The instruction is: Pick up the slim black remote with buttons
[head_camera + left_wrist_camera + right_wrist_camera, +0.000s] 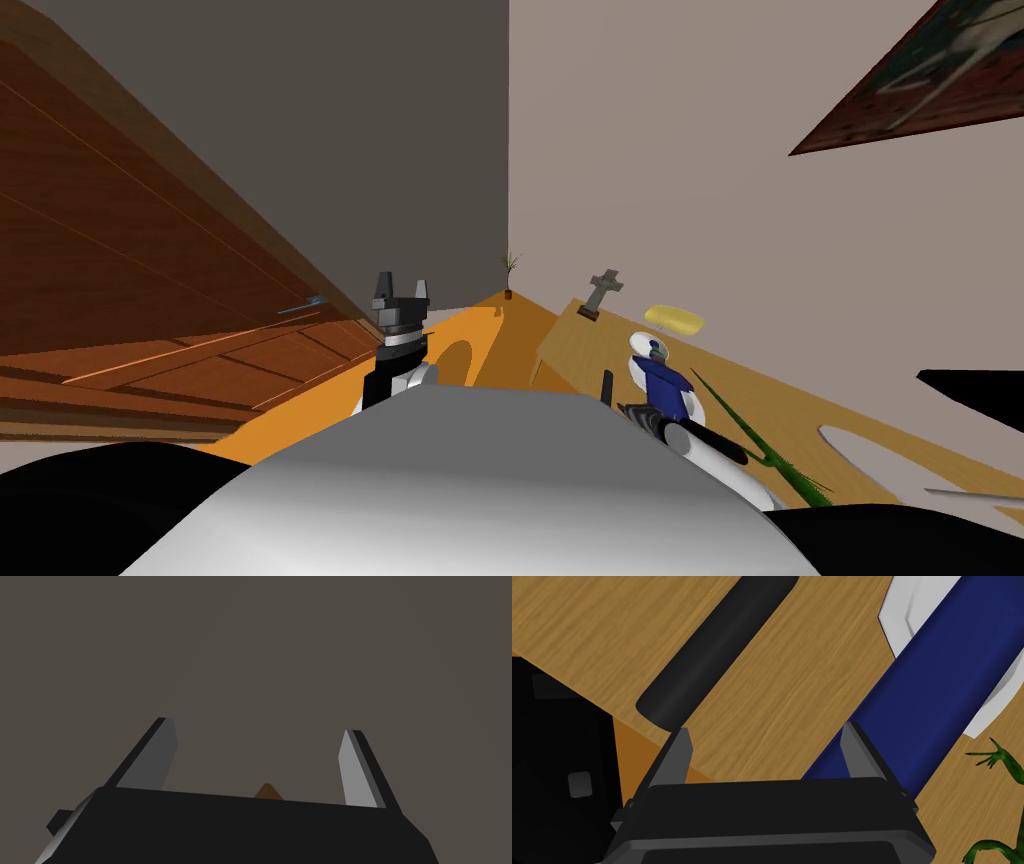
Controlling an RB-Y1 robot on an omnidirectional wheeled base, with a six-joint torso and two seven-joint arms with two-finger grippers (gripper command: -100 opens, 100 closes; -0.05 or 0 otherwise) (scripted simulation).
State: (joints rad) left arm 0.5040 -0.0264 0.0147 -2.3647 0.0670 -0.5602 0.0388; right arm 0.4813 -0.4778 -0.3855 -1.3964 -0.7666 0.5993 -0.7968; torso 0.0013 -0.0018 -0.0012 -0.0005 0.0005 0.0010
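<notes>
Black against wood grain: slim remote (717, 651) flat on tabletop (792, 701) near its edge, just ahead of one finger of right tool (767, 733). Hovers released, offset toward blue object (912, 701); probably needs centring across remote's narrow width. Holds left tool (260, 728) released, raised aside, likely for clearance.

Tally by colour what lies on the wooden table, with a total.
Black: 1, the remote
Blue: 1, a long object
White: at least 2, a dish and a large flat object
Green: 1, a spiky figure
Yellow: 1, a flat object
Grey: 1, a cross
Total: at least 7
</notes>
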